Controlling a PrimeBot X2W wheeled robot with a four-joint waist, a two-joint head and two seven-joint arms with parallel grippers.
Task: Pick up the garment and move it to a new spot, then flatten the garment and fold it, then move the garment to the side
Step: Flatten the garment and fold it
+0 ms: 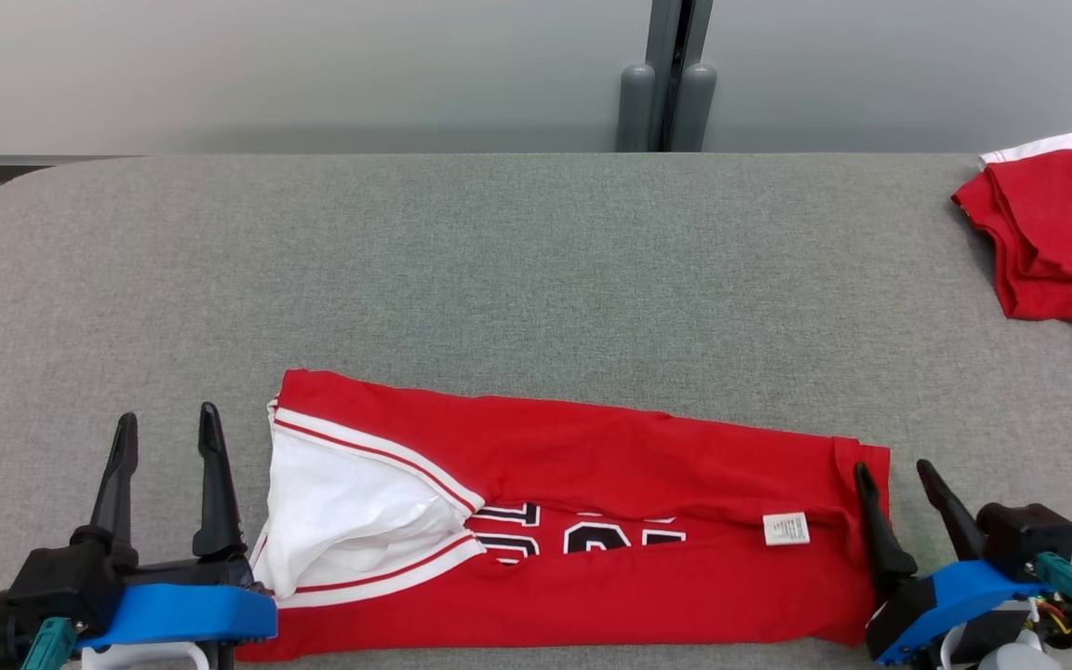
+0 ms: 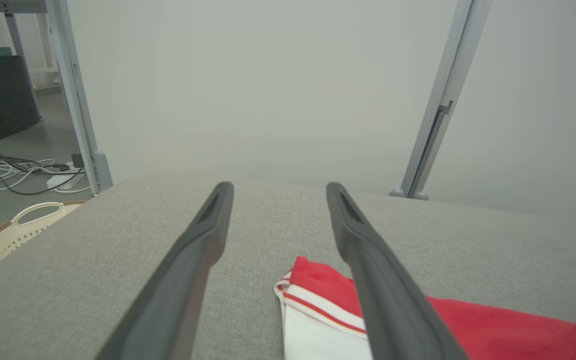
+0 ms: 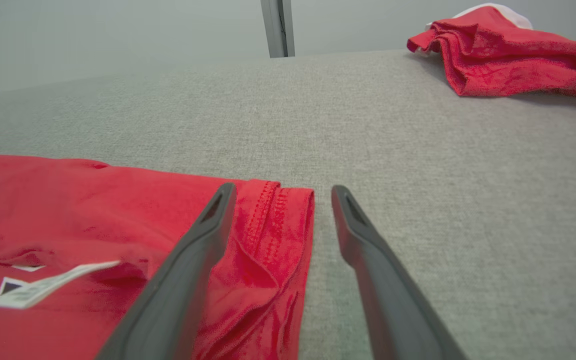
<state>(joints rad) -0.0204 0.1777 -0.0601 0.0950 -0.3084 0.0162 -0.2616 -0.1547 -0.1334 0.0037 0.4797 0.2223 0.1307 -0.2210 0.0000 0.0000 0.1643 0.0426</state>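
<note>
Place of garment: the red garment (image 1: 592, 521) lies on the grey bench (image 1: 499, 261), close to the near edge, between the two hands.
Look of garment: it forms one long band from left to right. The upper part seems folded down over the lower part, so the black and white letters (image 1: 582, 532) are half covered. At the left end a white inside with red stripes is open to view. A small white label (image 1: 786, 529) lies near the right end. The surface is mostly smooth, with a few soft wrinkles along the middle line.
Done, as I judge: the garment is placed and spread out, and a first fold along the length seems made.
Left to do, as I judge: at least one more fold to make the band shorter, then moving the garment to the side.
Left hand (image 1: 168, 414): wide, holding nothing, just beside the left end of the garment.
Right hand (image 1: 894, 465): wide, holding nothing. One finger is over the right hem and the other is over bare bench. I cannot tell whether it touches the cloth.
Other cloth: a second red garment (image 1: 1057, 233) lies folded at the far right corner, well apart.
</note>
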